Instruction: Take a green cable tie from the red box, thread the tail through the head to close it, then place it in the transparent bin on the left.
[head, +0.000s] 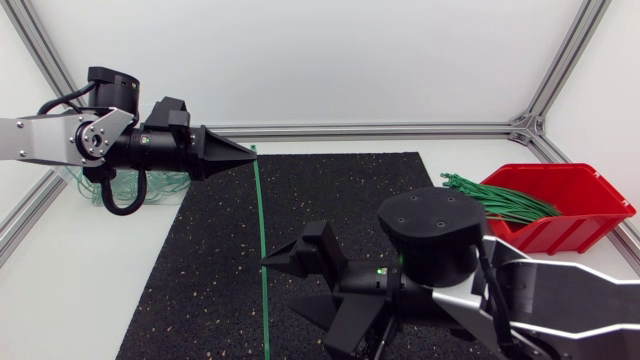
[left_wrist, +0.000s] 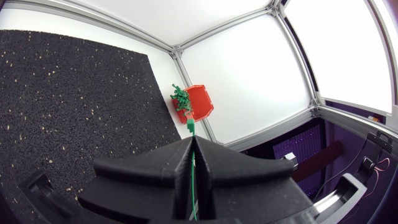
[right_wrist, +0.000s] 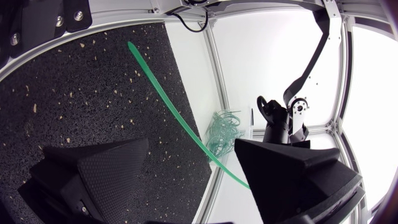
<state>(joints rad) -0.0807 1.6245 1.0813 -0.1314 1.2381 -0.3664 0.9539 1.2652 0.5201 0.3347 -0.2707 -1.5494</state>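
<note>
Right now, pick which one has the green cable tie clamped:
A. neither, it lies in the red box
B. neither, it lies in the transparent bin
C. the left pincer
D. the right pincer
C: the left pincer is shut on the green cable tie, which runs across the black mat, while the right pincer stands open around it.

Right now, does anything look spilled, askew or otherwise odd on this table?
Mildly: the green ties in the red box stick out over its rim toward the mat, though none seem spilled. The left claw is shut on one cable tie, which runs straight, not yet looped, through the open right claw. Nothing looks damaged.
</note>
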